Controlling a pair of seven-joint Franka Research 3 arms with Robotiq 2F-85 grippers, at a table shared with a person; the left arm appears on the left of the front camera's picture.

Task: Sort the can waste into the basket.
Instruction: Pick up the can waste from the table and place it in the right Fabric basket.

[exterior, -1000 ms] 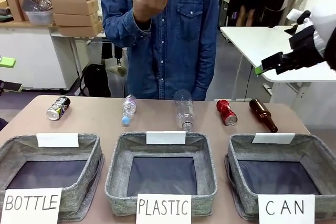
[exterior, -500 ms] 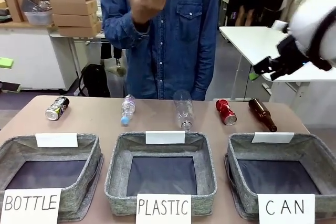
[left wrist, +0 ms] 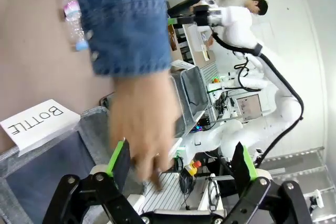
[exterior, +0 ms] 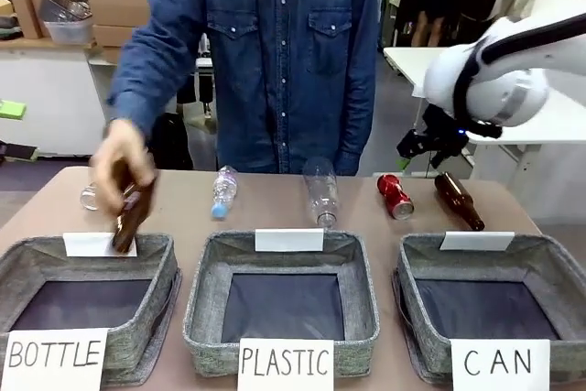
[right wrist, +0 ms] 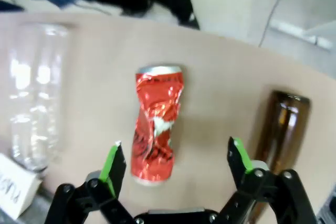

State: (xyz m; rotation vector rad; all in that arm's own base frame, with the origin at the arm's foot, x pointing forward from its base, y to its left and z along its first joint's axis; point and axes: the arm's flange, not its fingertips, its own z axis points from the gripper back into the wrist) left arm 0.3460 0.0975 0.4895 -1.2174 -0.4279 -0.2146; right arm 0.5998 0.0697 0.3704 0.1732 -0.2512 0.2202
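Observation:
The dented red can (exterior: 396, 196) lies on the table behind the grey basket (exterior: 536, 246) with the "CAN" sign (exterior: 499, 363). My right gripper (exterior: 417, 147) hangs above and just behind this can. In the right wrist view the red can (right wrist: 155, 124) lies between and beyond the gripper's (right wrist: 176, 163) open fingers, untouched. At far left a person's hand mostly hides the dark can (exterior: 88, 195). My left gripper (left wrist: 181, 166) is open and holds nothing, with that hand (left wrist: 144, 124) in front of it.
The person's hand holds a brown bottle (exterior: 130, 215) over the "BOTTLE" basket (exterior: 27, 254). Another brown bottle (exterior: 458, 200) lies right of the red can. A small plastic bottle (exterior: 223, 191) and a large clear one (exterior: 320, 191) lie behind the "PLASTIC" basket (exterior: 201, 272).
The person's hand dropped from chest height to the "BOTTLE" basket with a brown bottle. My right arm swung left and down, close above the red can.

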